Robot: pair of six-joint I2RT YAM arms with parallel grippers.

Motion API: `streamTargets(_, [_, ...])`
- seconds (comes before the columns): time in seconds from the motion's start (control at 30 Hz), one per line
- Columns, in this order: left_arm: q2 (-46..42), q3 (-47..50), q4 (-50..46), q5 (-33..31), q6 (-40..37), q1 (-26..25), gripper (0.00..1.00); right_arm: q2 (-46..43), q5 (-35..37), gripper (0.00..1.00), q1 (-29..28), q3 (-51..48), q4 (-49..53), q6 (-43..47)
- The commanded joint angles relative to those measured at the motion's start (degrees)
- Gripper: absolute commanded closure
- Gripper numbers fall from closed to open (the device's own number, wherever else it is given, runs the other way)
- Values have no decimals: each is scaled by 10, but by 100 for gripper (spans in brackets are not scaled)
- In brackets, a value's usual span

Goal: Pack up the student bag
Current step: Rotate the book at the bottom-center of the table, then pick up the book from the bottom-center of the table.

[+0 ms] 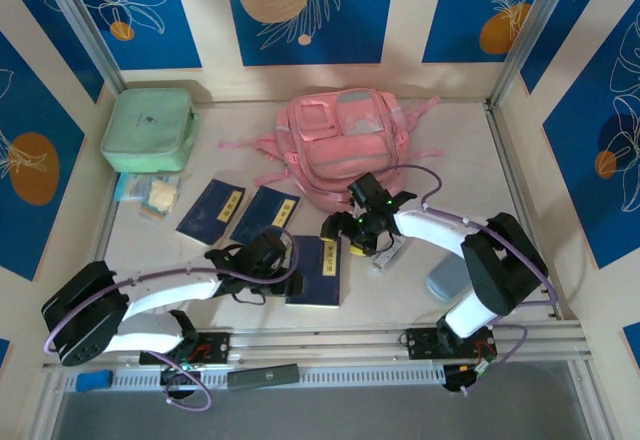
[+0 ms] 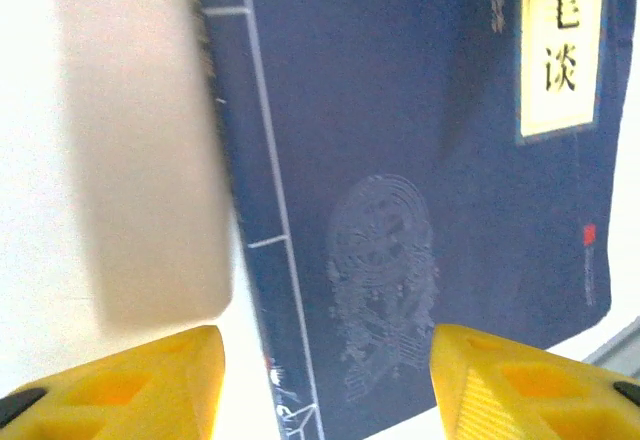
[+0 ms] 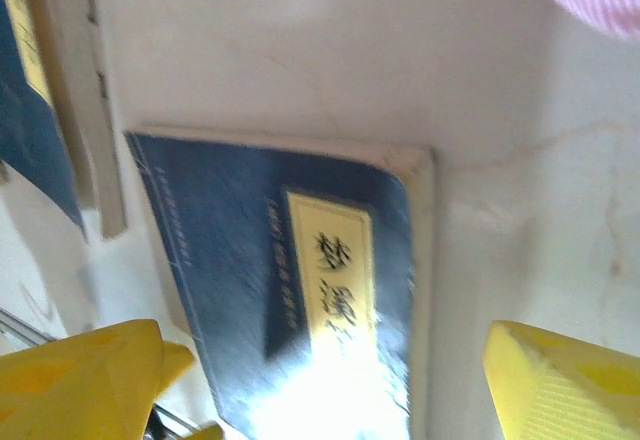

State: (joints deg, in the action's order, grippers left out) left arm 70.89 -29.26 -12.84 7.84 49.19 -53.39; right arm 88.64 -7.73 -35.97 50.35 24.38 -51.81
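Tabletop [image 1: 520, 200] seen from above, walled by blue and cream panels. At the far left sits a mint-green zipped case [image 1: 148, 128], with a few small packets [image 1: 150, 195] just near of it. To the right of these, two dark blue books [image 1: 211, 210] with yellow title labels lie side by side.

The left gripper [image 1: 262, 255] hovers low over the left edge of a third blue book [image 1: 315, 270]. In the left wrist view its yellow fingers [image 2: 110, 385] stand apart, one off the book's spine and one over the cover, clamped on nothing.

The pink backpack [image 1: 345, 145] lies flat at the far middle of the table, its straps spread to both sides and its pockets apparently zipped. The right gripper [image 1: 362, 228] hangs just near of its lower edge. Its fingers [image 3: 570, 380] are also wide apart and hold nothing.

A grey oval object [image 1: 447, 278] rests near the right arm.

The backpack looks soft, light and floppy, so it would probably sag and fold rather than lift as one piece. A strap, a zip pull or a pinched fold of fabric at a pocket mouth looks the best place to take hold.
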Motion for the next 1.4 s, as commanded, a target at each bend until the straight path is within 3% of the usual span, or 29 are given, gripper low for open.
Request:
streamTargets(0.0, [-18,0,19,-35,26,-2,45,-38,-10,17,-18,-26,67,17])
streamTargets(0.1, [3,-14,6,-56,24,-2,52,-44,-16,17,-46,-39,54,-7])
streamTargets(0.33, [55,-34,13,-43,11,-1,53,-12,-36,19,-79,-71,-48,-57])
streamTargets(0.7, [84,-21,19,-51,29,-2,59,2,-66,28,-92,-64,-99,-74])
streamTargets(1.1, [106,-24,-18,-82,34,-2,64,-53,-43,35,-99,-45,-15,-57])
streamTargets(1.37, [111,-20,-11,-81,37,-3,64,-65,-49,51,-99,-52,-19,-46])
